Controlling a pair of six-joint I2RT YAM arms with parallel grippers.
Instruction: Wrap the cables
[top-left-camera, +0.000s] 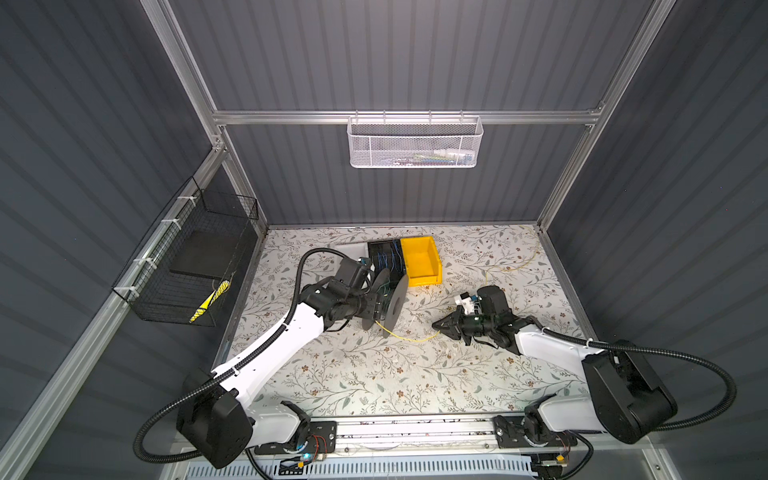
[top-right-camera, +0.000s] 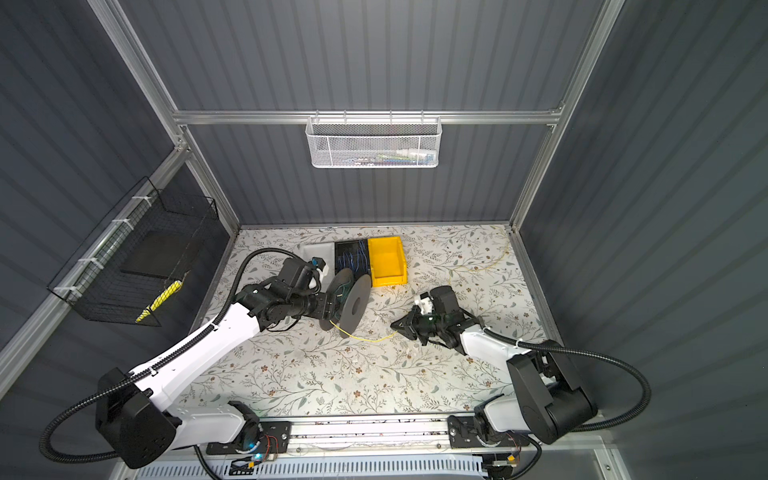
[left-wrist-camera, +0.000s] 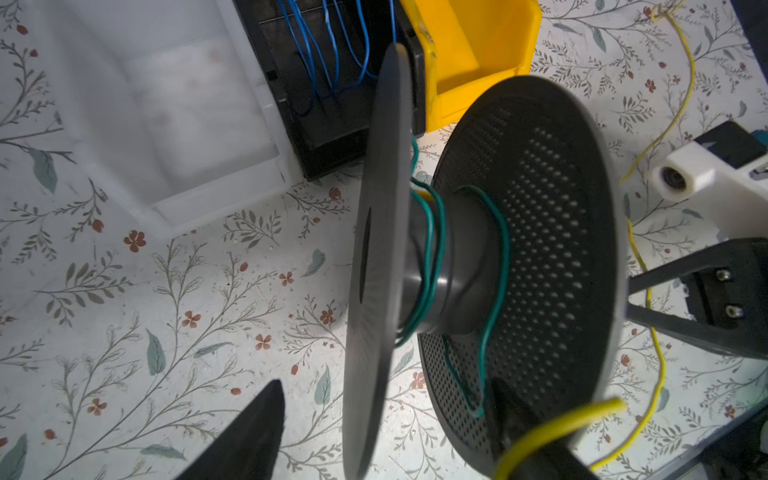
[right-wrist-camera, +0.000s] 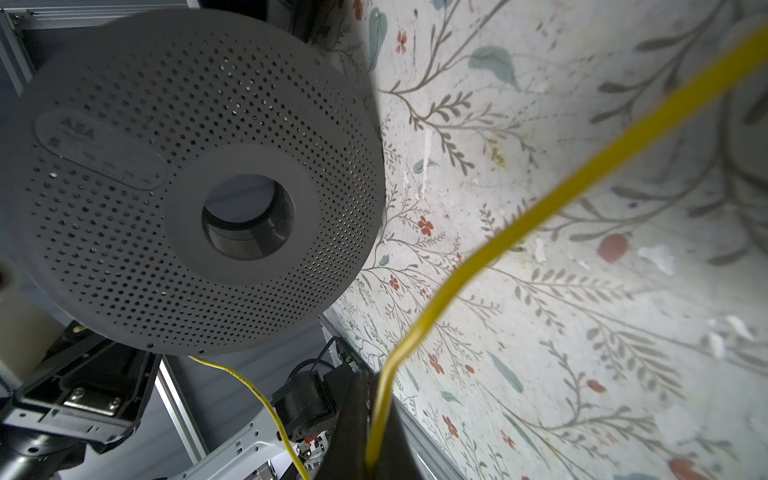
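A grey spool (top-left-camera: 395, 301) (top-right-camera: 355, 303) stands on edge on the flowered table, with thin green wire round its hub (left-wrist-camera: 432, 257). My left gripper (top-left-camera: 380, 309) (left-wrist-camera: 386, 386) is open, its jaws wide astride the spool's near flange; one finger (left-wrist-camera: 249, 436) stands clear of that flange. The yellow cable (top-left-camera: 409, 338) (top-right-camera: 365, 337) comes out at my left gripper's fingers and sags across to my right gripper (top-left-camera: 436, 326) (right-wrist-camera: 374, 436), which is shut on it. Beyond that grip the cable (right-wrist-camera: 519, 224) trails over the table towards the back right (top-left-camera: 515, 266).
Behind the spool sit a yellow bin (top-left-camera: 422, 259), a black tray with blue wires (top-left-camera: 386, 257) and a white tray (top-left-camera: 353, 249). A black wire basket (top-left-camera: 195, 257) hangs on the left wall. A white mesh basket (top-left-camera: 413, 143) hangs on the back rail.
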